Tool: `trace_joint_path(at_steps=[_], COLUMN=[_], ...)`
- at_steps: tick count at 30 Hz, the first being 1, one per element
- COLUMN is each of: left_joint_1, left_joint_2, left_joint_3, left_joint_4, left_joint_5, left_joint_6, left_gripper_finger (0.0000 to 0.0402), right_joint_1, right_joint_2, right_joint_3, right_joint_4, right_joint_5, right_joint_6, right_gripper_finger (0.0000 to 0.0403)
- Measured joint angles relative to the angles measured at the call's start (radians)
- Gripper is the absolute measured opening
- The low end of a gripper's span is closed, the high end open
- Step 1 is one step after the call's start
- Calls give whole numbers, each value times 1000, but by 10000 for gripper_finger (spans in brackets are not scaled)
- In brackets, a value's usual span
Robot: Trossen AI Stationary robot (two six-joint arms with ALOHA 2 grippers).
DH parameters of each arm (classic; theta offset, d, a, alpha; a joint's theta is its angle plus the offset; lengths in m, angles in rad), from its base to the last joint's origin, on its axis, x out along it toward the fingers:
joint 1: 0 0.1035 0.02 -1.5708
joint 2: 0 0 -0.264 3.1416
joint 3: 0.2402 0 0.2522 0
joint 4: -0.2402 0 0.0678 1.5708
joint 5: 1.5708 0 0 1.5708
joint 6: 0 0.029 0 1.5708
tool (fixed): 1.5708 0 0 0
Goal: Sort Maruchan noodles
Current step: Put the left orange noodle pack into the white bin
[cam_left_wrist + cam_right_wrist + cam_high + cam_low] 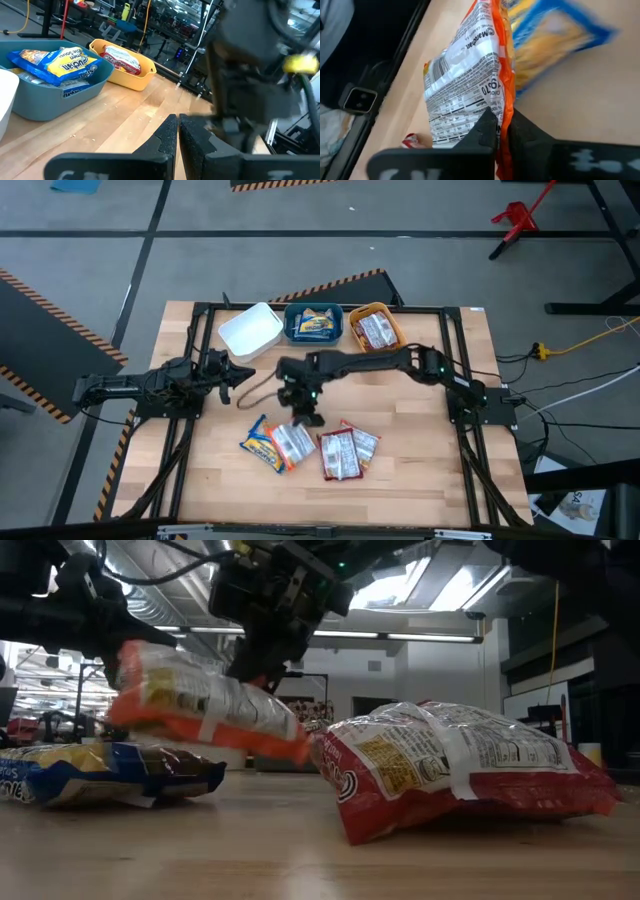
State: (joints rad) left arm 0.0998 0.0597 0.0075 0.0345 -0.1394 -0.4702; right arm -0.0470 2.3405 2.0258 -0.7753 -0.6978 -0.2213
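Note:
An orange-edged Maruchan noodle packet [465, 85] is in my right gripper [303, 412], which is shut on it near the table's middle. In the low view the orange packet [200, 705] hangs tilted above a blue packet [100, 770] lying flat. Two red packets [345, 452] lie flat to the right of them. The teal bin [313, 323] holds blue packets and the orange bin [375, 327] holds a red one. My left gripper [178, 135] waits shut at the table's left, holding nothing. My right gripper pinches the orange packet's orange side edge [503, 117] between its two fingers. The fingers slant down from the table's right and far side. The packet [200, 705] hangs tilted below the gripper, over the blue packet; whether its low end touches anything I cannot tell.
A white bin [250, 330] stands at the far left of the bin row. The black frame rails [460, 380] run along the table's sides. Bare wood lies along the near edge [330, 500].

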Motion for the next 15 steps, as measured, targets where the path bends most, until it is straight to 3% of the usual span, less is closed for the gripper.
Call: trace_joint_path(at_steps=[10, 15], left_joint_1=[0, 0], left_joint_2=[-1, -1], left_joint_3=[4, 52], left_joint_4=[16, 18], left_joint_5=[-45, -53], left_joint_6=[0, 4], left_gripper_finger=[11, 11], right_joint_1=[-194, -285], right_joint_2=[0, 0], right_joint_3=[116, 204], right_joint_4=[-150, -180], right_joint_5=[98, 224], right_joint_6=[-20, 8], right_gripper_finger=[1, 0])
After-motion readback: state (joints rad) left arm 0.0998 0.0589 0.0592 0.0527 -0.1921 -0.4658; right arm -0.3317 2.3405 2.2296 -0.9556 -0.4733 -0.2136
